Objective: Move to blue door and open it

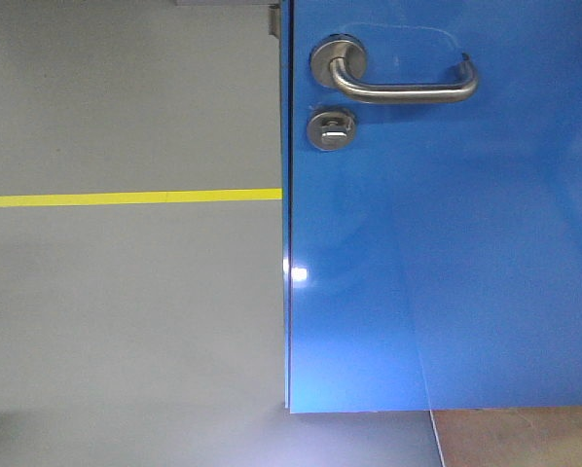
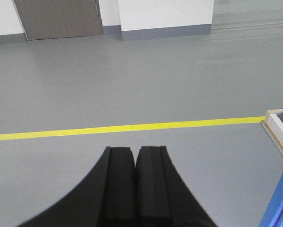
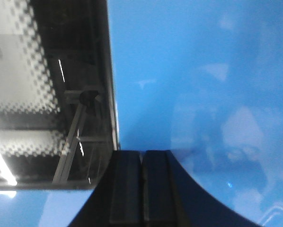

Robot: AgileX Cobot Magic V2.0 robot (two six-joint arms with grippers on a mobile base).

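Observation:
The blue door fills the right half of the front view, its free edge running down the middle. High on it sit the silver lever handle and, just below, the round thumb-turn lock. Neither gripper shows in that view. My right gripper is shut with nothing in it, its black fingers close up against the glossy blue door. My left gripper is also shut and empty, hanging over grey floor left of the door, whose edge shows at the lower right of the left wrist view.
A yellow floor line crosses the grey floor left of the door, also in the left wrist view as a yellow line. A white wooden frame lies at the right. A grey door and white wall stand far off. Dark glass borders the blue panel.

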